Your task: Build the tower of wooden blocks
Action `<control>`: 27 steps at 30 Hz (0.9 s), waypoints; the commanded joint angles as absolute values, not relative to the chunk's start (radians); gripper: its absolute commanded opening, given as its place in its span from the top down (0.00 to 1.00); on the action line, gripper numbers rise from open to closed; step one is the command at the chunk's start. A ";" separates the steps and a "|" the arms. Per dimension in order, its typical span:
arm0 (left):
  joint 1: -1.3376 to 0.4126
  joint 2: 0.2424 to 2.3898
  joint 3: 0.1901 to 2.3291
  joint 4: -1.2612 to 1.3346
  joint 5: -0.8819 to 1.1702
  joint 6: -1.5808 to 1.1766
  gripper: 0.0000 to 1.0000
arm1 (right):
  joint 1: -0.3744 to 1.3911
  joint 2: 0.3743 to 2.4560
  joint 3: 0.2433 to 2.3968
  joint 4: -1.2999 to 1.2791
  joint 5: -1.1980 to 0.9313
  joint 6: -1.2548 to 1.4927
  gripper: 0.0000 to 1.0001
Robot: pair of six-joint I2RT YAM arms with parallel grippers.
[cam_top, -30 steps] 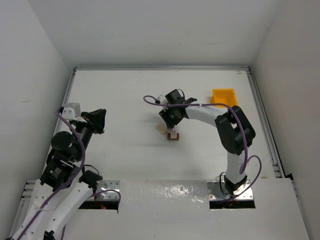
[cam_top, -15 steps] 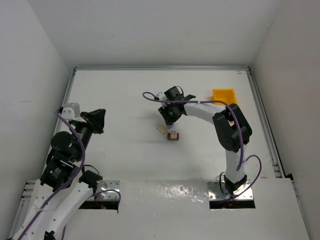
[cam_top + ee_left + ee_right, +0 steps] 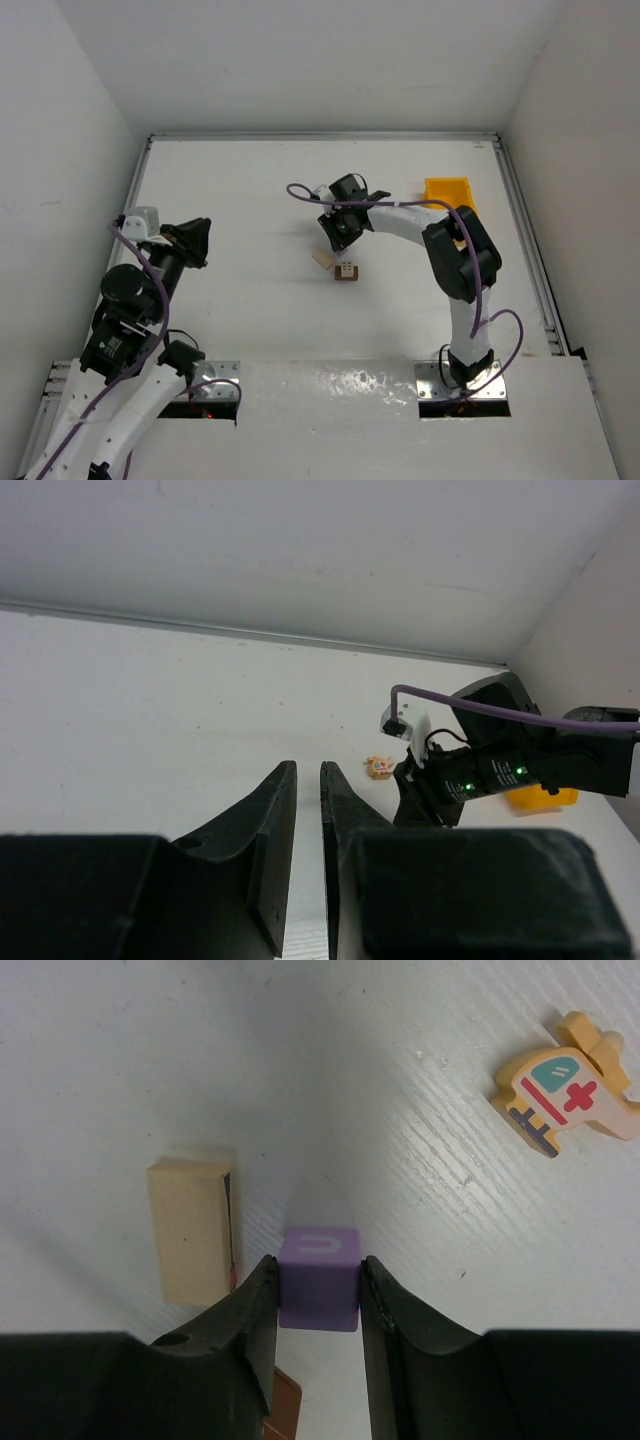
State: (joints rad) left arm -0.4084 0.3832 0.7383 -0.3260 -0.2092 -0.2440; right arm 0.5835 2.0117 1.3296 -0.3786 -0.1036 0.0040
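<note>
Above the table (image 3: pixel 240 200), the left pincer (image 3: pixel 307 772) hangs nearly closed and empty. The right pincer (image 3: pixel 318 1265) grips the purple block (image 3: pixel 320 1285). The tan block (image 3: pixel 190 1228) lies at its 9 o'clock, the dark brown block (image 3: pixel 283 1407) at 7.

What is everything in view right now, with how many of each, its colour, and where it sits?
purple block: one, purple, between the right gripper's fingers
tan block: one, light tan, on the table beside the purple block
dark brown block: one, dark brown, on the table next to the tan block
helicopter toy: one, tan with teal and red markings, lying on the table
yellow bin: one, yellow, far right of the table
table: one, white
right gripper: one, black, mid-table, closed on the purple block
left gripper: one, black, left side, fingers nearly together, holding nothing
</note>
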 commanded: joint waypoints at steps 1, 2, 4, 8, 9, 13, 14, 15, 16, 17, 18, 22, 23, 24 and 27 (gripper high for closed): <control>-0.394 0.379 0.739 -0.296 -0.200 -0.242 0.87 | 0.575 1.959 1.312 -0.345 -0.042 0.040 0.73; -0.394 0.377 0.739 -0.295 -0.190 -0.241 0.87 | 0.577 1.948 1.312 -0.344 -0.023 0.047 0.74; -0.394 0.373 0.736 -0.291 -0.189 -0.242 0.87 | 0.574 1.910 1.312 -0.339 0.020 0.080 0.74; -0.397 0.361 0.738 -0.293 -0.181 -0.245 0.87 | 0.572 1.812 1.305 -0.348 0.116 0.138 0.74; -0.399 0.356 0.736 -0.293 -0.178 -0.244 0.87 | 0.572 1.786 1.290 -0.351 0.155 0.173 0.74; -0.413 0.324 0.736 -0.293 -0.184 -0.245 0.87 | 0.574 1.639 1.217 -0.367 0.216 0.268 0.74; -0.419 0.310 0.738 -0.293 -0.186 -0.245 0.87 | 0.574 1.609 1.203 -0.380 0.222 0.287 0.74; -0.423 0.304 0.738 -0.291 -0.187 -0.245 0.87 | 0.578 1.562 1.184 -0.420 0.233 0.325 0.74; -0.431 0.296 0.739 -0.291 -0.192 -0.245 0.87 | 0.583 1.539 1.174 -0.435 0.262 0.342 0.74; -0.445 0.282 0.741 -0.293 -0.195 -0.245 0.87 | 0.587 1.516 1.163 -0.451 0.276 0.371 0.74; -0.454 0.276 0.741 -0.293 -0.199 -0.245 0.87 | 0.609 1.478 1.143 -0.480 0.293 0.386 0.74; -0.491 0.233 0.741 -0.288 -0.201 -0.245 0.85 | 0.675 1.419 1.108 -0.537 0.359 0.465 0.74; -0.497 0.216 0.739 -0.288 -0.201 -0.245 0.85 | 0.690 1.414 1.101 -0.544 0.380 0.498 0.74; -0.503 0.210 0.741 -0.288 -0.207 -0.247 0.85 | 0.718 1.414 1.101 -0.558 0.390 0.515 0.74; -0.538 0.176 0.742 -0.298 -0.232 -0.252 0.85 | 0.764 1.424 1.101 -0.571 0.410 0.578 0.74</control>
